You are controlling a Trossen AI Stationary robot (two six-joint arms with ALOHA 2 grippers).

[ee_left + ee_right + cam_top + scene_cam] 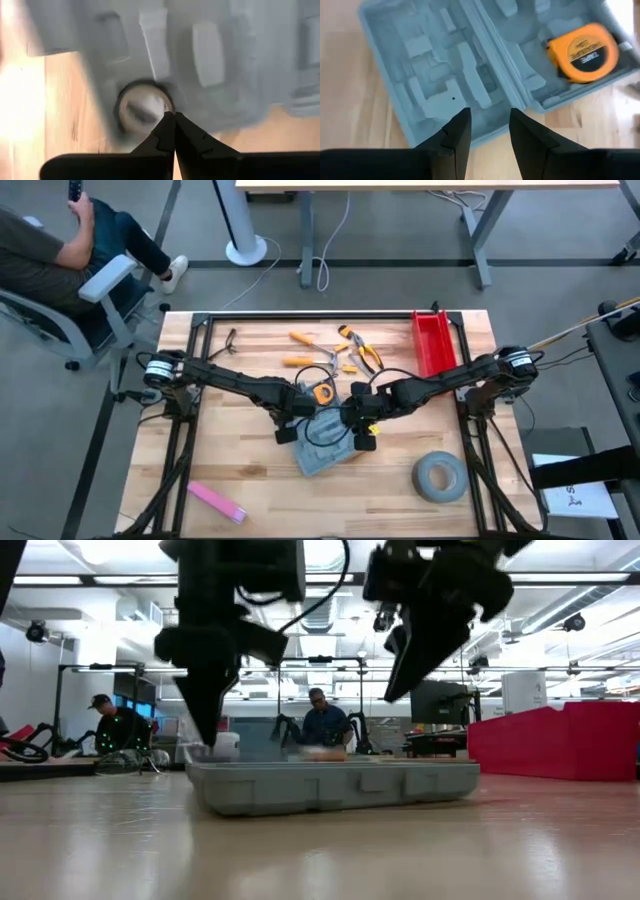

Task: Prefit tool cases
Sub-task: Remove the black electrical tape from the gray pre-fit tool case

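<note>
1. Tool case [322, 448], blue-grey, lying open and flat near the worktop [250, 480] centre; moulded recesses facing up.
2. Orange tape measure [583, 52] resting in one half of the case.
3. Left gripper [174, 120] at the case's 10 o'clock edge, fingers pressed together, holding nothing.
4. Right gripper [489, 131] above the case's 2 o'clock side, fingers apart, empty.
5. Grey tape roll [440, 477] at 4 o'clock; red bin [433, 342] at 1 o'clock.

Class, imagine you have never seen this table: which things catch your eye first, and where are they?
The open blue-grey case lies mid-table, with both grippers meeting over it: the left gripper shut, the right gripper open with nothing between its fingers. An orange tape measure sits in the case, and a red bin stands at the far right.
</note>
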